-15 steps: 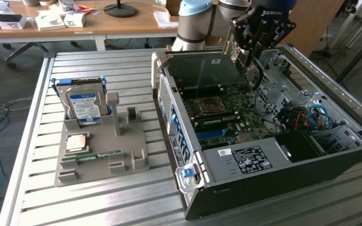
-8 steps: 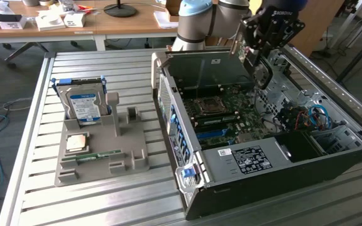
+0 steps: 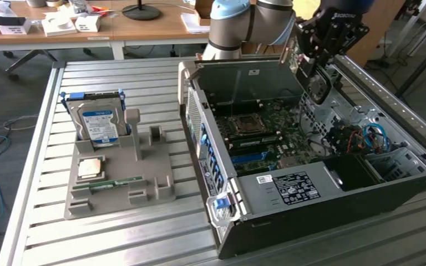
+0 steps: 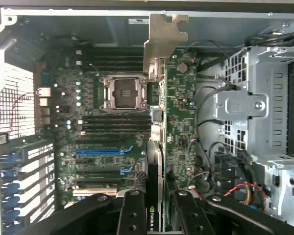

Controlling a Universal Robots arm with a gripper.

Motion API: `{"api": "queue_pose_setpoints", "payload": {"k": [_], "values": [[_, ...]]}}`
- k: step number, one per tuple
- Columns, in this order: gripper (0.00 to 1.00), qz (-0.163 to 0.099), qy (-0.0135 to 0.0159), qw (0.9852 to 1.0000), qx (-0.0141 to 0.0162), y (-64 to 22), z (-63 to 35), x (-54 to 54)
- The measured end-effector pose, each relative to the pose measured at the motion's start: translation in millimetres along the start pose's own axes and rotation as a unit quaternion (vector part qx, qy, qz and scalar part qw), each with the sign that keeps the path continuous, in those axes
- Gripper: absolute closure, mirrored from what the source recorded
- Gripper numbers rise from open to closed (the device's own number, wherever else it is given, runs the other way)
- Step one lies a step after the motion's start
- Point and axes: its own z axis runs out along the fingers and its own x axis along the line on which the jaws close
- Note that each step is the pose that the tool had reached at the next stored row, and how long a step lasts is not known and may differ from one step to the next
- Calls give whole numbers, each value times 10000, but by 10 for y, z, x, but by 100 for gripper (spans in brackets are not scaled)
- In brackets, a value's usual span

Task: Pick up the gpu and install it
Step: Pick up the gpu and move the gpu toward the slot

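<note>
My gripper (image 3: 318,65) hangs over the far side of the open computer case (image 3: 287,221) and is shut on the gpu (image 3: 315,86), which it holds upright above the motherboard (image 3: 261,138). In the wrist view the gpu (image 4: 179,112) is edge-on, with a green board face, a dark body with a logo near the fingers (image 4: 132,213), and its metal bracket (image 4: 162,39) at the far end. The card is in the air over the board, between the CPU socket (image 4: 123,93) and the drive cage (image 4: 255,107). My gripper (image 4: 157,215) clamps it from both sides.
A grey holder (image 3: 120,177) on the slatted table at the exterior view's left carries a silver hard drive (image 3: 98,124), a small tan chip (image 3: 91,167) and a green memory stick (image 3: 117,184). Cables (image 3: 368,138) lie in the case. A cluttered desk (image 3: 87,25) stands behind.
</note>
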Motion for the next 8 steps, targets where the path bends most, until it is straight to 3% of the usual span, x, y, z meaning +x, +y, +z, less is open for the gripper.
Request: {"api": "queue_pose_setpoints", "payload": {"k": [8], "values": [[74,-2,0,10000,-1,6,4,-181]]}}
